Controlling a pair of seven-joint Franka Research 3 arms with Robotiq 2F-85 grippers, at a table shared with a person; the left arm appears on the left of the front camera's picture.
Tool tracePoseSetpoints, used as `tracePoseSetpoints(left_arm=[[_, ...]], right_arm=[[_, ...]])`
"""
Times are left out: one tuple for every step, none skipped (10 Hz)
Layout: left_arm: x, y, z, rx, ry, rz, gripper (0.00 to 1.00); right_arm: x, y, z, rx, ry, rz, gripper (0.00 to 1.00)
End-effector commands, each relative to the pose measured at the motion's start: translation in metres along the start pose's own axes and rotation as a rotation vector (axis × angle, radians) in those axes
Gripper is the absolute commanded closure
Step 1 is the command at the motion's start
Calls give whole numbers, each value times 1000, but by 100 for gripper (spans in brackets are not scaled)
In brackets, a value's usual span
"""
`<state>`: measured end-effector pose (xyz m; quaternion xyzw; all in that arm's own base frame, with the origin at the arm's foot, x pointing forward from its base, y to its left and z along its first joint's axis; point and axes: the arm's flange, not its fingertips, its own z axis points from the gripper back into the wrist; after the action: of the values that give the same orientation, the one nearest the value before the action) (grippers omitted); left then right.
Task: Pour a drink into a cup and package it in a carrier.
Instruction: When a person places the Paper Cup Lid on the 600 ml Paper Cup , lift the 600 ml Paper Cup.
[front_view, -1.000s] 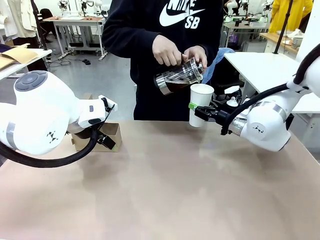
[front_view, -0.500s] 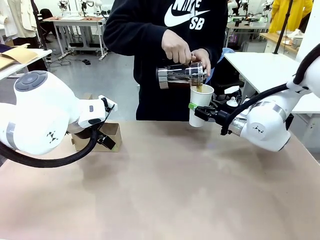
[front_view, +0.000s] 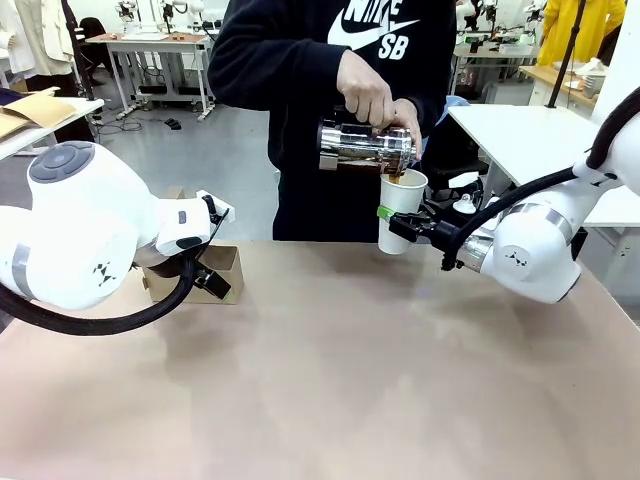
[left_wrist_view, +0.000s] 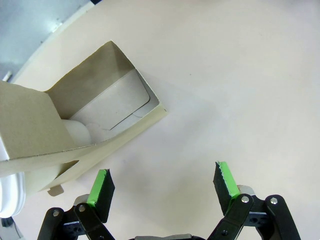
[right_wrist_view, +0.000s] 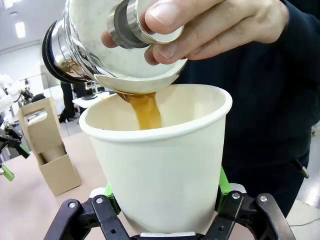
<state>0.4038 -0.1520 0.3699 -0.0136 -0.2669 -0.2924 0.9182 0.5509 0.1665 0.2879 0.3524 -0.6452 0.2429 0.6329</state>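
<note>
Upper centre of the frame: a person's hand (front_view: 365, 90) tips a glass jug (front_view: 365, 148), and the brown drink (right_wrist_view: 147, 109) streams into the white cup (front_view: 403, 200). The right gripper (front_view: 393, 220) clamps the cup by its sides at the tabletop's (front_view: 330, 370) far edge. At the left, the left gripper (left_wrist_view: 162, 182) hangs wide open and empty just beside the cardboard carrier (front_view: 232, 262). Pouring looks under way; the cup is not yet packed in the carrier.
</note>
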Motion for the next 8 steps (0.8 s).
tracePoseSetpoints(left_arm=[[0, 0, 0, 0, -1, 0, 0], [0, 0, 0, 0, -1, 0, 0], [0, 0, 0, 0, -1, 0, 0], [0, 0, 0, 0, -1, 0, 0], [0, 0, 0, 0, -1, 0, 0], [0, 0, 0, 0, -1, 0, 0], [0, 0, 0, 0, -1, 0, 0], [0, 0, 0, 0, -1, 0, 0]], right_arm=[[4, 2, -1, 7, 10, 8, 19], [4, 2, -1, 7, 10, 8, 19], [4, 2, -1, 7, 10, 8, 19], [4, 2, -1, 7, 10, 8, 19], [4, 2, -1, 7, 10, 8, 19], [4, 2, -1, 7, 10, 8, 19], [4, 2, -1, 7, 10, 8, 19], [4, 2, -1, 7, 10, 8, 19]])
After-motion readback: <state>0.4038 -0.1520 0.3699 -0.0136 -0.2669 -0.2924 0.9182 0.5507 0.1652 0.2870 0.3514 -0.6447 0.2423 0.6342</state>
